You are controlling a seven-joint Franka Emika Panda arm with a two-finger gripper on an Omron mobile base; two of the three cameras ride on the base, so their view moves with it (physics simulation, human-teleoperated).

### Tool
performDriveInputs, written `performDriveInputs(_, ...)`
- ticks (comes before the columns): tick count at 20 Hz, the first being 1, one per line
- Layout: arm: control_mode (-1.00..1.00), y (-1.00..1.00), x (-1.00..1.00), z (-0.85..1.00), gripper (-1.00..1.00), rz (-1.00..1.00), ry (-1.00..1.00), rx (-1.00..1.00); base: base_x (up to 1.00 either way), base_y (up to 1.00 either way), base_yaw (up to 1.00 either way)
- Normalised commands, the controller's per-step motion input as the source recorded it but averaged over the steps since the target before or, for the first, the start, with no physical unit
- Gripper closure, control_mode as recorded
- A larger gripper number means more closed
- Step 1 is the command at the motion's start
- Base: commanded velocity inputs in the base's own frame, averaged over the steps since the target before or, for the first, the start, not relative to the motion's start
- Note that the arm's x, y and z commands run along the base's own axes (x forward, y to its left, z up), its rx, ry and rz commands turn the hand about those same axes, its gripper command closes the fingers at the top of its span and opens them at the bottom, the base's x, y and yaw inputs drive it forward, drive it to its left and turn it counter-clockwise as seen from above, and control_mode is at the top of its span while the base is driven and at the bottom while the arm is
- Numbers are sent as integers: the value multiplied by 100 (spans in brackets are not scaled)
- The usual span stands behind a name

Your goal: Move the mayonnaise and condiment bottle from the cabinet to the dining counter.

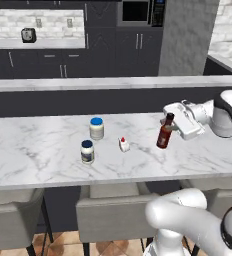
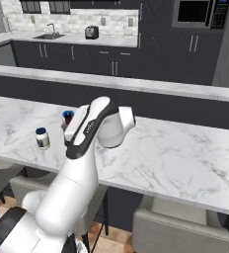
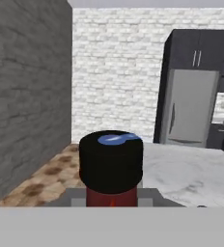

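The condiment bottle (image 1: 163,135), red with a dark cap, stands upright at the right part of the dining counter (image 1: 38,160). My gripper (image 1: 169,125) is shut on its neck, reaching in from the right. Whether the bottle's base touches the marble I cannot tell. In the hand view the bottle's cap (image 3: 111,161) sits close up between the fingers, with the red body (image 3: 111,197) below it. The mayonnaise (image 1: 87,151) (image 2: 42,138), white with a navy lid, stands free on the counter to the left.
A wider cream jar with a bright blue lid (image 1: 96,128) (image 2: 68,117) and a tiny white bottle with a red cap (image 1: 123,144) stand between the mayonnaise and the red bottle. A raised ledge (image 1: 88,84) runs behind the slab. Grey stools (image 1: 113,215) line the near edge. Black cabinet fronts (image 1: 100,40) stand far back.
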Motion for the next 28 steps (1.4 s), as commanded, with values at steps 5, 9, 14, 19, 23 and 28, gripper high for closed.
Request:
performDriveInputs(5,-100,15,14,-61,100,27,0,0,0,0,0)
performDriveInputs(9,-100,20,38,-53,100,19,0,0,0,0,0)
performDriveInputs(14,-100,17,43,-42,100,13,0,0,0,0,0)
performDriveInputs(19,-100,6,49,-37,100,6,0,0,0,0,0)
performDriveInputs(23,-100,4,47,-35,100,1,0,0,0,0,0)
performDriveInputs(28,-100,14,29,-43,100,0,0,0,0,0,0)
